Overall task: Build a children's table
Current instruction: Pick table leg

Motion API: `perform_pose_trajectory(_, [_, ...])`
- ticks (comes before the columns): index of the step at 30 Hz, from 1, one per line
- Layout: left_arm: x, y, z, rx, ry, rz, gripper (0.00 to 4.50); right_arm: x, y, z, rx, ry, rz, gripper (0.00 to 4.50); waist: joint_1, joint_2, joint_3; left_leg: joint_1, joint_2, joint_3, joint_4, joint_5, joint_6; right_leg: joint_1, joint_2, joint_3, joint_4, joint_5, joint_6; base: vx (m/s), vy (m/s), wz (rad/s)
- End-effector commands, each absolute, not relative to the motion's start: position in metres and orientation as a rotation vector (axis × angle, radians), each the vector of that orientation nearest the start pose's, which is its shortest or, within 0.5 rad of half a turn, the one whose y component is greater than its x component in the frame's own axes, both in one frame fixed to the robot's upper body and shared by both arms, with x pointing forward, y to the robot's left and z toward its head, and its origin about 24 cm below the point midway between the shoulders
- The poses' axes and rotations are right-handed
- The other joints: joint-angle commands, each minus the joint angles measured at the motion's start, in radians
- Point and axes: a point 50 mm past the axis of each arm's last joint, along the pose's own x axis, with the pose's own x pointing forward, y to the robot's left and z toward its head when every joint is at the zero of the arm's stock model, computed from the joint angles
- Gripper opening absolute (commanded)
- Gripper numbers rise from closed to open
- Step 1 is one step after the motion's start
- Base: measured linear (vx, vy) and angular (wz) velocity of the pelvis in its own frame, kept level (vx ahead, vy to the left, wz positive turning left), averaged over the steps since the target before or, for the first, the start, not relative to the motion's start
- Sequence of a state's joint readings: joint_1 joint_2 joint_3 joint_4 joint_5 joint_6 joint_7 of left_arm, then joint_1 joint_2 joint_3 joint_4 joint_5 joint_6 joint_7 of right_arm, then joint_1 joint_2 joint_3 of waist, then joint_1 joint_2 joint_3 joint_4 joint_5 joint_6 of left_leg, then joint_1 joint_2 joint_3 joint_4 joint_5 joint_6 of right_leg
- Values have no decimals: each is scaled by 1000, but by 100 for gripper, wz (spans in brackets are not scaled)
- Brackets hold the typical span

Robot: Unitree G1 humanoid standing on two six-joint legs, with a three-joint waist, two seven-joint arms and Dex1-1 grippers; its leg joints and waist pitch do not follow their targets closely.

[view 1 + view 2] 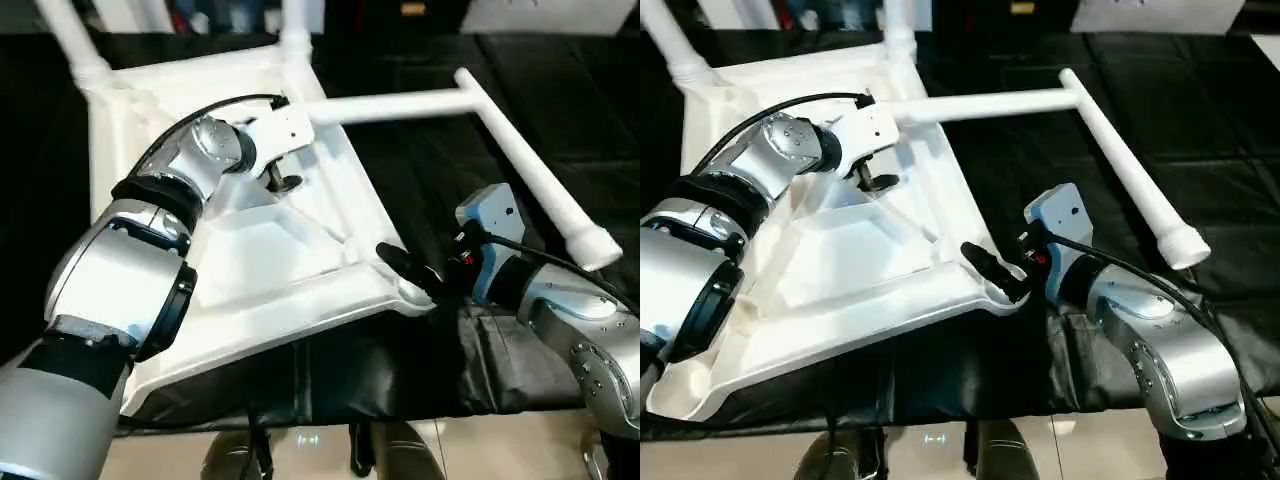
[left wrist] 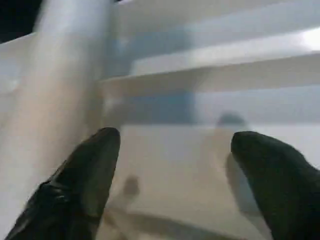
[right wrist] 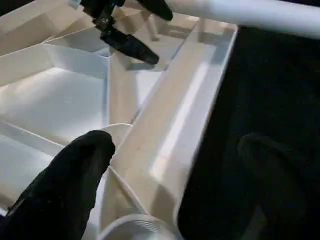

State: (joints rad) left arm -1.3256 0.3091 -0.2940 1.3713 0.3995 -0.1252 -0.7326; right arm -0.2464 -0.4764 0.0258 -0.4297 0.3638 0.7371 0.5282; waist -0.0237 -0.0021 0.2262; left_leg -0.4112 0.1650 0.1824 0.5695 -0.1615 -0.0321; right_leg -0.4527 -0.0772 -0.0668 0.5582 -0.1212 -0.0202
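The children's table [image 1: 250, 250] lies upside down, its ribbed underside facing up. Two white legs [image 1: 72, 42] [image 1: 295, 25] stand in its far corner sockets. Two loose legs lie on the black cover to the right, one [image 1: 395, 107] reaching across from the top's edge and one [image 1: 540, 175] slanting towards me. My left gripper [image 1: 283, 183] hangs open over the ribs near the top's far right side, and between its fingers [image 2: 95, 160] there is nothing. My right gripper [image 1: 410, 275] is open at the near right corner socket [image 1: 412, 296]. One finger [image 3: 75, 175] is inside the rim [image 3: 175, 135], the other outside it.
The black-covered work table [image 1: 430, 190] carries everything. Its front edge [image 1: 400, 415] runs just below the tabletop's near corner, with pale floor beyond. The two loose legs meet in a T at the back right. Dark clutter lines the far edge.
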Motion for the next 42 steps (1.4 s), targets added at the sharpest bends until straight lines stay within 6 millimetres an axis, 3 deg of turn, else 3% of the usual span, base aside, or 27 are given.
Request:
perform_pose_trajectory(1, [417, 133, 185, 946, 305, -806, 397, 262, -158, 143, -173, 146, 708, 450, 3, -6, -85, 27, 50, -23, -57, -107, 126, 78, -76, 53, -49, -134, -257, 0, 0, 0])
perform_pose_trajectory(5, [414, 131, 203, 886, 293, -908, 397, 261, -159, 143, -171, 145, 702, 450, 5, -4, -82, 29, 51, -19, -58, -82, 141, 81, -77, 54, -42, -77, -285, 0, 0, 0])
perform_pose_trajectory(6, [412, 130, 208, 844, 290, -964, 397, 261, -158, 143, -168, 145, 701, 450, 9, 1, -82, 32, 52, -19, -59, -78, 139, 81, -79, 54, -41, -75, -293, 0, 0, 0])
perform_pose_trajectory(7, [411, 129, 210, 804, 283, -1001, 397, 261, -158, 142, -166, 145, 701, 450, 8, -2, -81, 32, 54, -18, -59, -81, 136, 81, -78, 55, -41, -66, -300, 0, 0, 0])
perform_pose_trajectory(8, [409, 128, 212, 757, 280, -1036, 411, 261, -158, 142, -163, 144, 701, 450, 8, -5, -81, 34, 55, -17, -60, -84, 131, 83, -80, 56, -39, -65, -305, 0, 0, 0])
perform_pose_trajectory(9, [407, 127, 214, 712, 266, -1082, 429, 261, -158, 142, -158, 143, 698, 450, 12, 1, -80, 32, 56, -19, -61, -87, 128, 84, -82, 55, -37, -69, -309, 0, 0, 0])
perform_pose_trajectory(10, [406, 126, 216, 659, 237, -1115, 430, 261, -157, 141, -153, 142, 697, 450, 12, -4, -82, 34, 56, -16, -61, -97, 124, 83, -81, 56, -40, -81, -310, 0, 0, 0])
perform_pose_trajectory(15, [403, 120, 228, 368, 24, -1176, 440, 263, -152, 138, -125, 130, 689, 450, 19, 1, -85, 35, 58, -16, -62, -120, 105, 86, -83, 58, -36, -88, -329, 0, 0, 0])
perform_pose_trajectory(17, [402, 120, 227, 295, -27, -1169, 440, 263, -150, 137, -115, 125, 684, 450, 24, 4, -85, 33, 58, -15, -62, -120, 103, 86, -82, 58, -34, -87, -333, 0, 0, 0])
perform_pose_trajectory(19, [402, 122, 224, 242, -60, -1154, 440, 263, -148, 137, -106, 119, 678, 450, 28, 6, -93, 35, 56, -13, -59, -114, 104, 88, -80, 58, -32, -80, -332, 0, 0, 0])
perform_pose_trajectory(20, [401, 123, 220, 214, -82, -1146, 440, 263, -147, 136, -100, 116, 673, 450, 29, 11, -93, 35, 59, -13, -60, -110, 105, 88, -80, 59, -32, -70, -338, 0, 0, 0])
perform_pose_trajectory(21, [397, 124, 211, 219, -126, -1114, 440, 262, -146, 134, -96, 111, 664, 450, 34, 16, -101, 33, 59, -12, -57, -94, 112, 90, -78, 59, -25, -28, -355, 0, 0, 0])
perform_pose_trajectory(23, [395, 124, 208, 216, -161, -1076, 440, 261, -146, 133, -95, 110, 656, 450, 37, 17, -105, 33, 57, -10, -55, -88, 122, 91, -76, 59, -24, -14, -358, 0, 0, 0])
perform_pose_trajectory(24, [392, 125, 203, 194, -178, -1040, 440, 260, -146, 132, -89, 109, 647, 450, 40, 24, -107, 31, 67, -11, -56, -73, 135, 95, -78, 61, -18, 23, -373, 0, 0, 0])
perform_pose_trajectory(25, [386, 126, 196, 193, -198, -1002, 424, 259, -146, 131, -83, 108, 637, 450, 41, 23, -107, 32, 61, -9, -53, -73, 139, 90, -75, 59, -21, 19, -369, 0, 0, 0])
perform_pose_trajectory(26, [378, 127, 189, 198, -204, -979, 414, 258, -146, 130, -78, 107, 627, 450, 46, 31, -116, 33, 72, -13, -53, -65, 147, 95, -79, 58, -14, 27, -376, 0, 0, 0])
perform_pose_trajectory(27, [367, 127, 181, 192, -205, -955, 405, 256, -147, 128, -70, 105, 612, 450, 47, 31, -114, 32, 68, -11, -51, -66, 152, 91, -75, 57, -19, 20, -373, 0, 0, 0])
perform_pose_trajectory(28, [359, 128, 175, 196, -209, -929, 405, 255, -147, 127, -63, 104, 599, 450, 49, 35, -118, 33, 76, -14, -53, -72, 145, 95, -79, 58, -14, 8, -376, 0, 0, 0])
perform_pose_trajectory(29, [351, 127, 171, 173, -218, -908, 405, 254, -147, 126, -56, 103, 586, 450, 49, 32, -113, 36, 68, -7, -52, -104, 142, 86, -72, 56, -27, -52, -359, 0, 0, 0])
perform_pose_trajectory(30, [335, 126, 166, 128, -255, -844, 395, 252, -148, 124, -41, 100, 557, 450, 52, 35, -113, 36, 69, -10, -53, -121, 135, 87, -74, 56, -29, -86, -353, 0, 0, 0])
perform_pose_trajectory(31, [328, 126, 163, 114, -253, -827, 368, 251, -149, 123, -33, 100, 541, 450, 54, 31, -110, 32, 80, -11, -56, -146, 117, 90, -81, 58, -34, -121, -347, 0, 0, 0])
perform_pose_trajectory(32, [326, 126, 163, 112, -251, -824, 364, 250, -149, 123, -31, 100, 538, 450, 56, 28, -108, 37, 69, -7, -56, -172, 109, 81, -68, 53, -44, -189, -315, 0, 0, 0])
perform_pose_trajectory(33, [318, 127, 161, 99, -261, -785, 361, 249, -149, 121, -21, 98, 519, 450, 59, 32, -108, 44, 69, -6, -56, -193, 95, 74, -67, 54, -48, -234, -292, 0, 0, 0])
perform_pose_trajectory(36, [309, 128, 159, 89, -265, -731, 334, 247, -149, 119, -6, 99, 500, 450, 60, 28, -102, 43, 65, -9, -61, -234, 64, 71, -64, 50, -56, -332, -236, 0, 0, 0])
perform_pose_trajectory(37, [305, 131, 156, 98, -256, -683, 334, 245, -148, 118, 4, 103, 486, 450, 59, 23, -103, 41, 63, -10, -61, -238, 60, 72, -64, 50, -59, -350, -224, 0, 0, 0])
perform_pose_trajectory(38, [300, 133, 153, 110, -242, -639, 325, 244, -147, 117, 18, 108, 475, 450, 56, 25, -102, 36, 64, -14, -63, -244, 49, 72, -66, 50, -61, -381, -192, 0, 0, 0])
perform_pose_trajectory(42, [285, 140, 145, 108, -197, -495, 291, 239, -144, 113, 50, 139, 449, 450, 50, 27, -108, 33, 58, -14, -59, -219, 57, 70, -61, 49, -61, -368, -167, 0, 0, 0])
